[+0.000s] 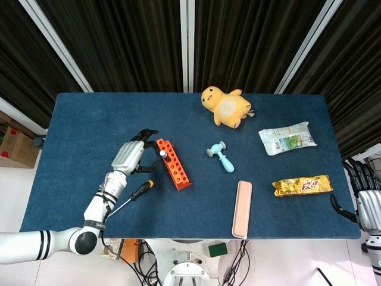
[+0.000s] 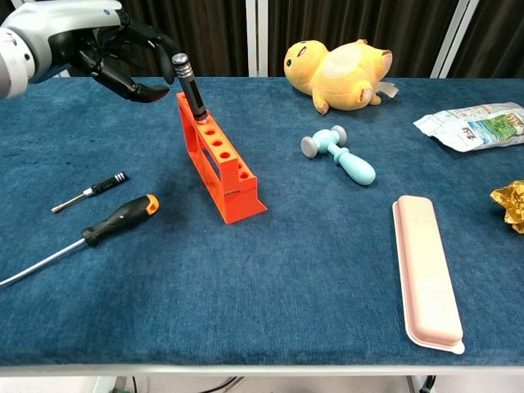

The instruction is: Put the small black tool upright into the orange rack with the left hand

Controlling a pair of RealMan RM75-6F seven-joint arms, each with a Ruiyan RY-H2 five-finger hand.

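Note:
The small black tool (image 2: 187,84) stands in a hole in the far half of the orange rack (image 2: 221,162), leaning slightly to the left. In the head view the tool's top (image 1: 162,154) shows over the far half of the rack (image 1: 175,165). My left hand (image 2: 115,55) hovers just left of the tool, fingers spread and holding nothing, with a small gap between its fingertips and the tool. In the head view the left hand (image 1: 134,155) sits beside the rack's far end. My right hand (image 1: 365,199) hangs off the table's right edge, fingers loosely apart and empty.
A second small black bit (image 2: 90,191) and a black-and-orange screwdriver (image 2: 115,221) lie left of the rack. Right of it are a blue toy hammer (image 2: 341,157), a yellow plush duck (image 2: 337,74), a pink case (image 2: 427,268), a snack bag (image 2: 471,125) and a gold wrapper (image 1: 302,185).

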